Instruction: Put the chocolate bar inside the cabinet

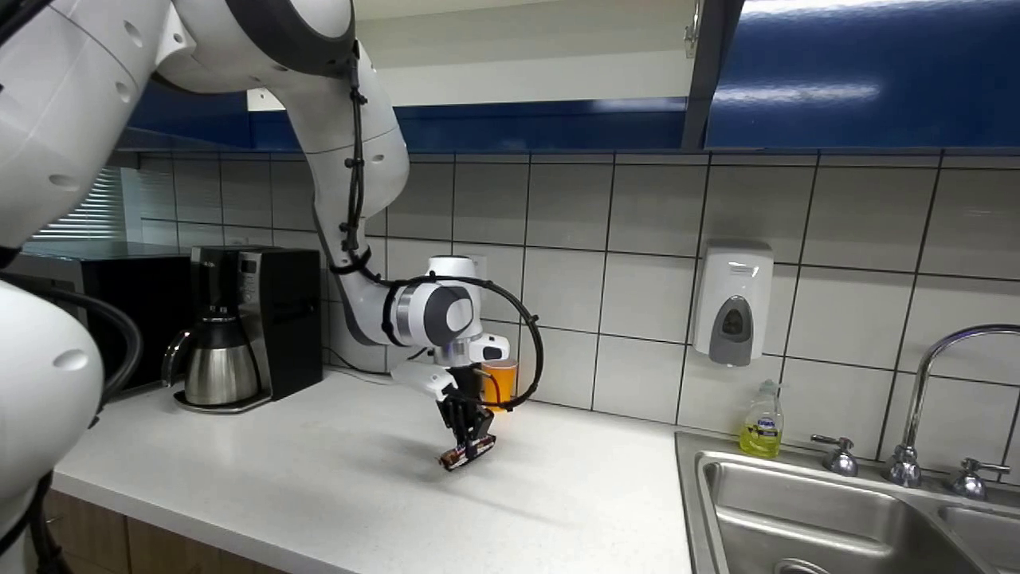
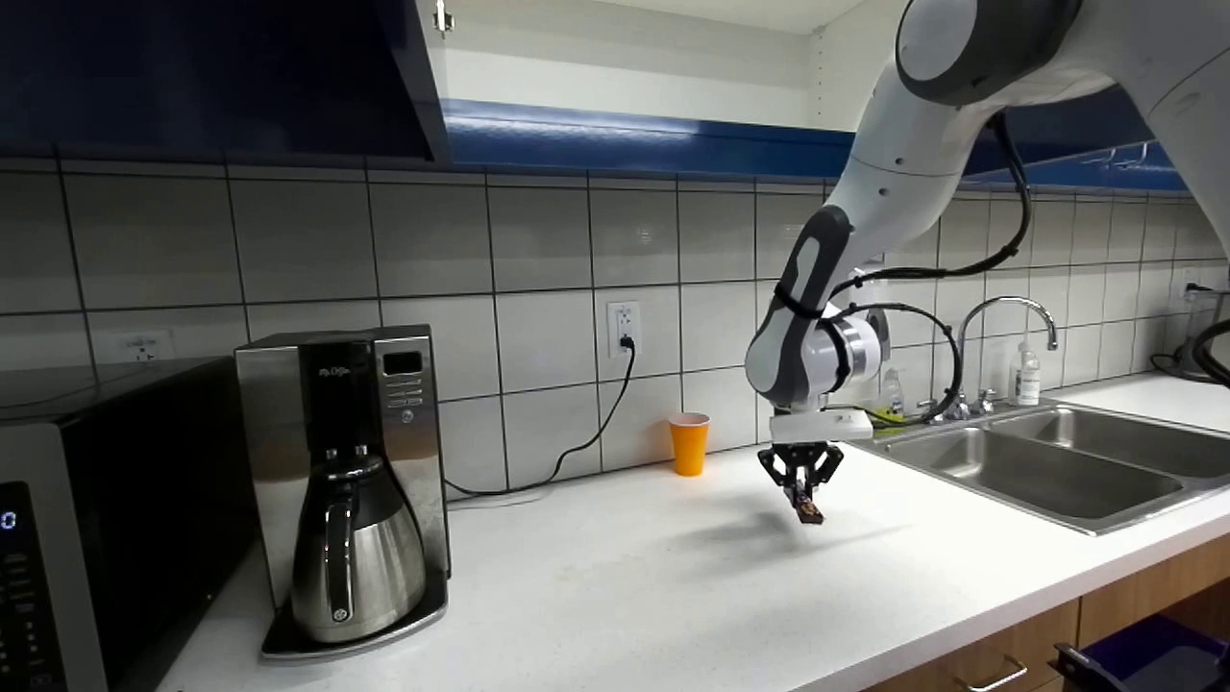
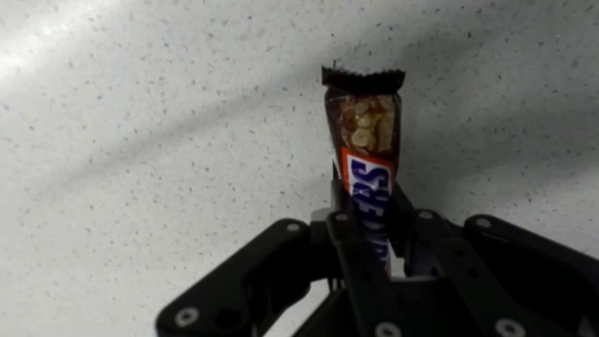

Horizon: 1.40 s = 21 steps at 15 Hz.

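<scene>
The tool (image 2: 800,485) there is pinching a Snickers bar (image 3: 367,159) over the white worktop (image 1: 319,470); up on the wall (image 2: 538,231), the blue cabinet (image 2: 596,130) stands open.

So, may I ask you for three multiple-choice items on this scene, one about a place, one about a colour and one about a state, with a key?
1. Where is the cup?
A. On the microwave.
B. In the sink.
C. On the counter, near the wall.

2. Which colour is the inside of the cabinet?
A. White.
B. Red.
C. Black.

3. The gripper is:
A. wide open.
B. closed on the bar.
C. closed on the cup.

1: C, an exterior view shows it standing there.
2: A, it looks white in both exterior views.
3: B, the wrist view shows the bar clasped from both sides.
</scene>
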Motion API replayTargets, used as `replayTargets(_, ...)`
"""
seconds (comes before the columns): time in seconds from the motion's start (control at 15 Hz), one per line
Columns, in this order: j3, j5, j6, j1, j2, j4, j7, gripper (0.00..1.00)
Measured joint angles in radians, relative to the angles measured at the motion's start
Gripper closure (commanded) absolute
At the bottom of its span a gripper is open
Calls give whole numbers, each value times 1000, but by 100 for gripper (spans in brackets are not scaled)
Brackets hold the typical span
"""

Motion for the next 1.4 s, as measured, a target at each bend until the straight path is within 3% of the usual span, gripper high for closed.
replayTargets(0.4,7,-140,-1,27,-113,-82,-158,95)
replayTargets(0.73,8,-276,8,44,-242,-205,-180,95)
replayTargets(1.07,12,-423,11,45,-461,-380,-166,95)
replayTargets(1.4,85,-434,-3,-8,-735,-534,-166,95)
